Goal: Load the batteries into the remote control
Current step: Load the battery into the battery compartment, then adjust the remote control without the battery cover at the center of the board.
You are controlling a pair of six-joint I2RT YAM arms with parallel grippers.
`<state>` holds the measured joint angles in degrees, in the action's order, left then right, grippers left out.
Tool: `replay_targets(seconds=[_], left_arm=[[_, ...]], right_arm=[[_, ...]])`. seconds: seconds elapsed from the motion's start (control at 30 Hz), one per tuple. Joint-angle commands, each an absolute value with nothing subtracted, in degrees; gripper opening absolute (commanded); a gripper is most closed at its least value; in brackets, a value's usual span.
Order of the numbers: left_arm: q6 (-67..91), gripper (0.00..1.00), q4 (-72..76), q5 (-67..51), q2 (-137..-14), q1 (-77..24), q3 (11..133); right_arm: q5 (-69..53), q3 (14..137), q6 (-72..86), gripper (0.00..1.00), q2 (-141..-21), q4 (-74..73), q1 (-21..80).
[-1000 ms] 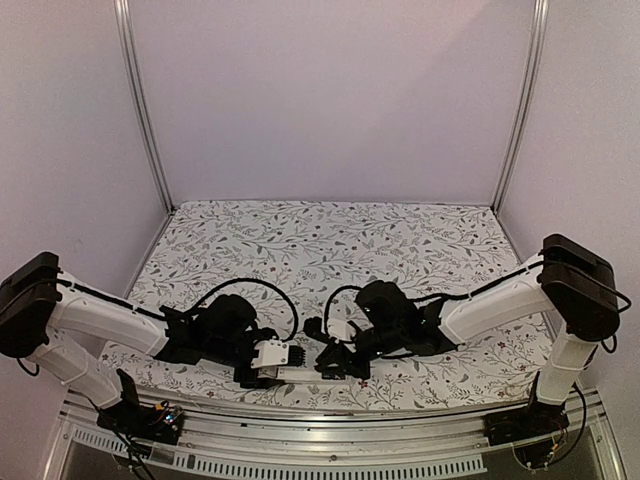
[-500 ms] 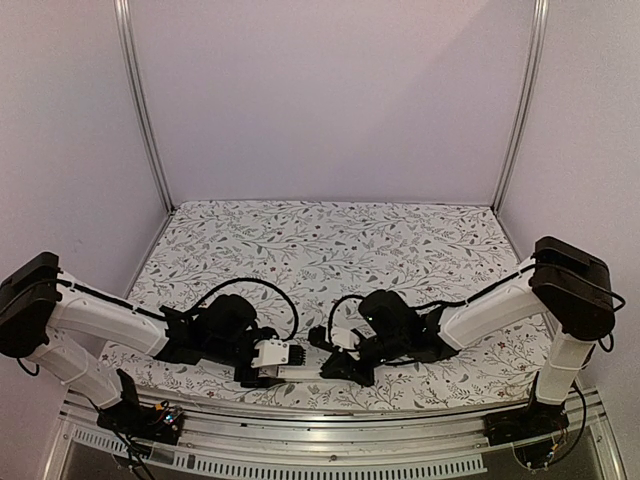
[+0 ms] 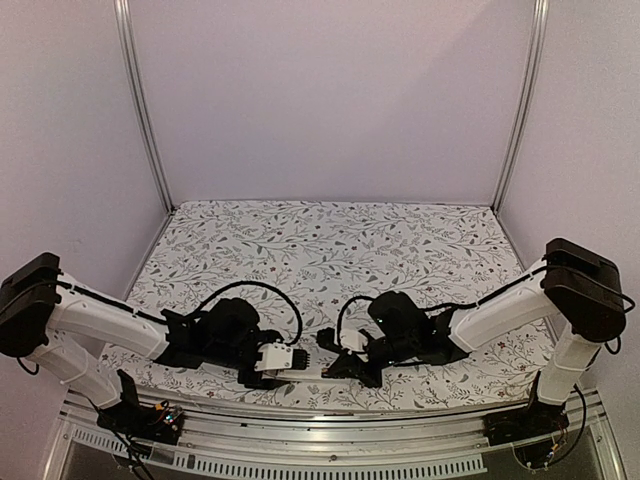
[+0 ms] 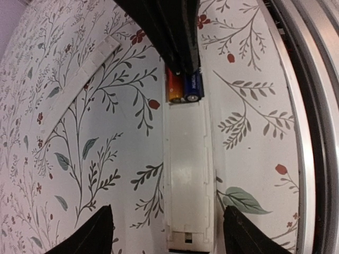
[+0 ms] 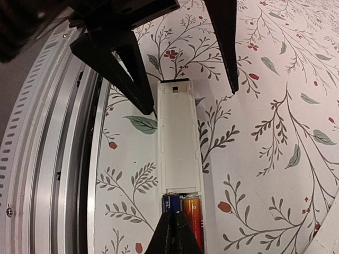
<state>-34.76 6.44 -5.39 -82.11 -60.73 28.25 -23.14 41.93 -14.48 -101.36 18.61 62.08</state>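
The white remote control (image 4: 188,174) lies back-up near the table's front edge, its battery bay open at one end. Two batteries (image 5: 184,209), one blue and one orange-red, lie side by side in that bay. My right gripper (image 5: 174,225) is shut, its joined tips resting on the blue battery; its fingers cover part of the batteries (image 4: 184,87) in the left wrist view. My left gripper (image 4: 172,235) is open, its fingers (image 4: 100,233) straddling the remote's other end without touching it. From above, the remote (image 3: 310,372) lies between the left gripper (image 3: 288,362) and right gripper (image 3: 338,366).
The thin white cover strip (image 4: 79,84) lies flat on the floral cloth, away from the remote; it also shows in the right wrist view (image 5: 324,238). The metal rail of the table's front edge (image 5: 63,148) runs close beside the remote.
The right gripper has come down and slightly right onto the battery end of the remote. The left gripper has edged a little to the right, still open around the other end.
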Motion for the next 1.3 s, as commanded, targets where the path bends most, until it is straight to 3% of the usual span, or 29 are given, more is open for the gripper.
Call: replay_targets(seconds=[0.0, 0.2, 0.3, 0.33, 0.43, 0.53, 0.63, 0.8, 1.17, 1.27], left_arm=[[-35.4, 0.71, 7.7, -4.9, -82.5, -62.1, 28.3], [-32.3, 0.69, 11.0, -8.8, -78.3, -62.3, 29.2], [-31.4, 0.61, 10.7, -10.8, -78.0, -63.0, 31.1], [-31.3, 0.56, 10.3, -11.2, -78.6, -63.2, 31.9], [-31.9, 0.41, 9.4, -12.8, -81.9, -64.0, 33.2], [-32.6, 0.22, 11.8, -10.9, -85.1, -65.0, 33.4], [-33.2, 0.14, 14.3, -11.4, -87.1, -65.7, 34.0], [-32.8, 0.0, 14.0, -10.5, -89.3, -66.1, 34.9], [-32.4, 0.0, 12.6, -10.2, -92.6, -66.2, 36.7], [-32.4, 0.0, 12.8, -10.0, -93.5, -66.3, 37.1]], right_arm=[[-20.8, 40.3, -15.8, 0.03, -101.3, 12.5, 62.1], [-21.2, 43.8, -14.0, 0.11, -99.2, 10.9, 62.1], [-23.3, 44.0, -11.7, 0.2, -95.8, 11.0, 60.9], [-24.4, 43.5, -10.2, 0.27, -93.8, 11.0, 60.1], [-27.4, 39.8, -7.6, 0.6, -89.0, 12.8, 57.7], [-26.2, 33.0, -6.4, 0.79, -87.1, 19.3, 56.7], [-26.7, 28.3, -7.1, 0.96, -88.8, 26.9, 56.6], [-25.6, 28.1, -11.0, 0.94, -95.4, 32.2, 56.6], [-25.1, 28.7, -13.9, 0.66, -103.3, 36.4, 57.0], [-24.7, 28.8, -14.1, 0.64, -104.6, 37.6, 57.3]])
